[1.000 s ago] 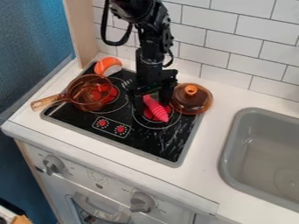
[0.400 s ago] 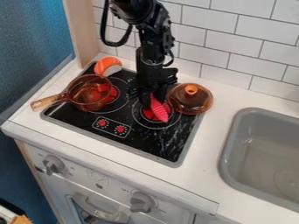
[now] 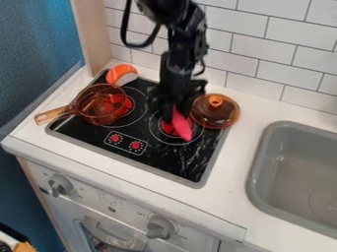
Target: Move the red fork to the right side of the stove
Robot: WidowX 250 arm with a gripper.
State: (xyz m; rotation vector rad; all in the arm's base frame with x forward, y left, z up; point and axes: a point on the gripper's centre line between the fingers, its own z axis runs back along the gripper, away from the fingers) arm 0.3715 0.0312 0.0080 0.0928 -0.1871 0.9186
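— Since the last frame, the gripper (image 3: 174, 112) has shifted slightly toward the frame's right and the fork (image 3: 182, 127) has slid a touch lower right with it. Its fingers look closed on the fork's upper end, pinching it.

— Where is the fork?

— Just above centre of the frame, over a red burner (image 3: 166, 128) of the black stove (image 3: 171, 160), slanting down to the right.

— What could go wrong?

— Held by one end, the fork could twist or slip out if the grip is shallow. Fingers cover that end, so I can't tell how deep it is. Just right of the gripper sits a domed amber lid (image 3: 215, 117); a low sideways move could knock it, or leave the fork leaning on it.

— And the count?

— Outward from the fingers: one fork, one lid, two red dials (image 3: 115, 138) left of centre, one amber pan (image 3: 99, 109) and one orange-and-white toy (image 3: 121, 74) upper left, one grey sink (image 3: 261, 147) at right, two grey knobs (image 3: 160, 227) lower left. Two red burners show, one seen through the pan.
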